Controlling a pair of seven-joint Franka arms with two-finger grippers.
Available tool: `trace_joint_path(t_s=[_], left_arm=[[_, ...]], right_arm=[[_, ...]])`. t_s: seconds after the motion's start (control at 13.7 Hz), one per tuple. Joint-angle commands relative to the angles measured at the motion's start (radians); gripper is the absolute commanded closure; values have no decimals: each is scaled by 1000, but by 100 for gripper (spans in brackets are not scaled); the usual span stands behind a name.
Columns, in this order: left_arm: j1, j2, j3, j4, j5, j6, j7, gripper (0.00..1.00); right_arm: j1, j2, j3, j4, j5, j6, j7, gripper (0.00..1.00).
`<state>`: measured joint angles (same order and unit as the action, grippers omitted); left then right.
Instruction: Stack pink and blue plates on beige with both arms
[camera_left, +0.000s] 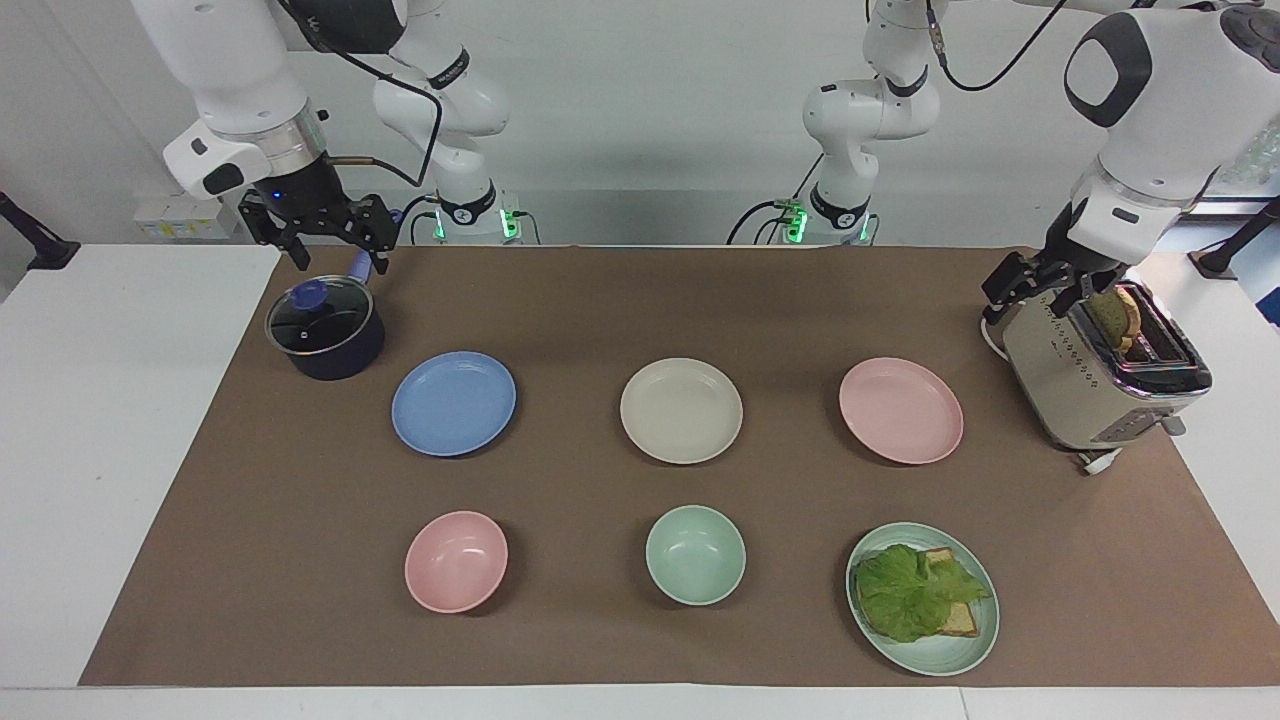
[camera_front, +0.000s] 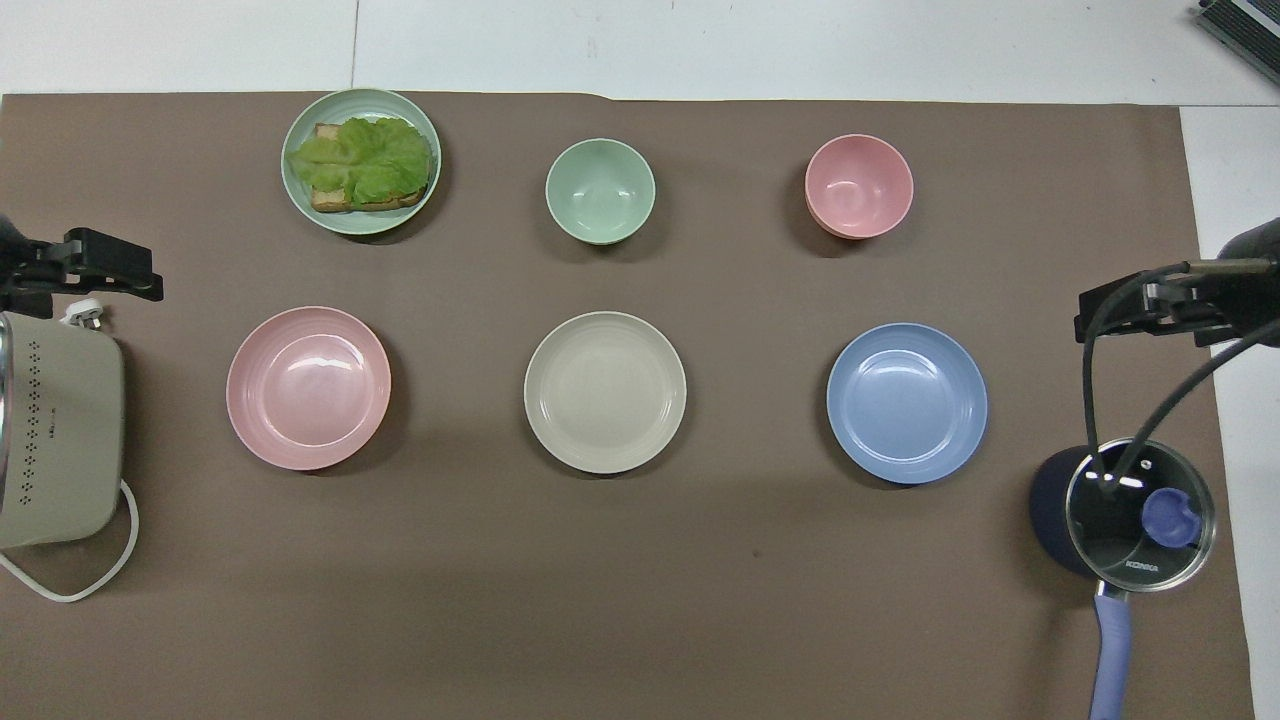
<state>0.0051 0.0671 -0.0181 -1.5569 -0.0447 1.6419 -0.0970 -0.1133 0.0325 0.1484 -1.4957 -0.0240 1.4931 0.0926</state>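
A: Plates? 
B: Blue plate (camera_left: 453, 403), beige plate (camera_left: 681, 410), pink plate (camera_left: 901, 410): one row, well apart, bare mat between.

A: Grippers? 
B: Right gripper (camera_left: 318, 238) released over the pot (camera_left: 325, 328); left gripper (camera_left: 1040, 285) released over the toaster (camera_left: 1100, 380).

A: Obstacles? 
B: Two bowls and a sandwich plate (camera_left: 922, 598), farther out.

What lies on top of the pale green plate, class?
A green lettuce leaf covers a slice of toast on the pale green plate. Most of the toast is hidden under the leaf; anything beneath cannot be seen.

toaster (camera_front: 55, 440) and pot handle (camera_front: 1112, 650) cut off by overhead edges.
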Motion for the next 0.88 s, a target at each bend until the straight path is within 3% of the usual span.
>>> trace_joint_path(t_s=[0.0,0.44,0.58,0.8], left_arm=[[4,-24,-3,-25,14,2,-1,0],[50,-32,-3,-69,14,12,-10,0],[87,-38,-3,-170,14,54,5,0],[104,-46,-2,-414,14,321,11,0]], right_arm=[[-14,0,8,-1,7,4,-4,0],[-14,1,7,0,7,4,-1,0],[-16,1,5,0,6,4,7,0],[-16,1,5,0,6,4,2,0]])
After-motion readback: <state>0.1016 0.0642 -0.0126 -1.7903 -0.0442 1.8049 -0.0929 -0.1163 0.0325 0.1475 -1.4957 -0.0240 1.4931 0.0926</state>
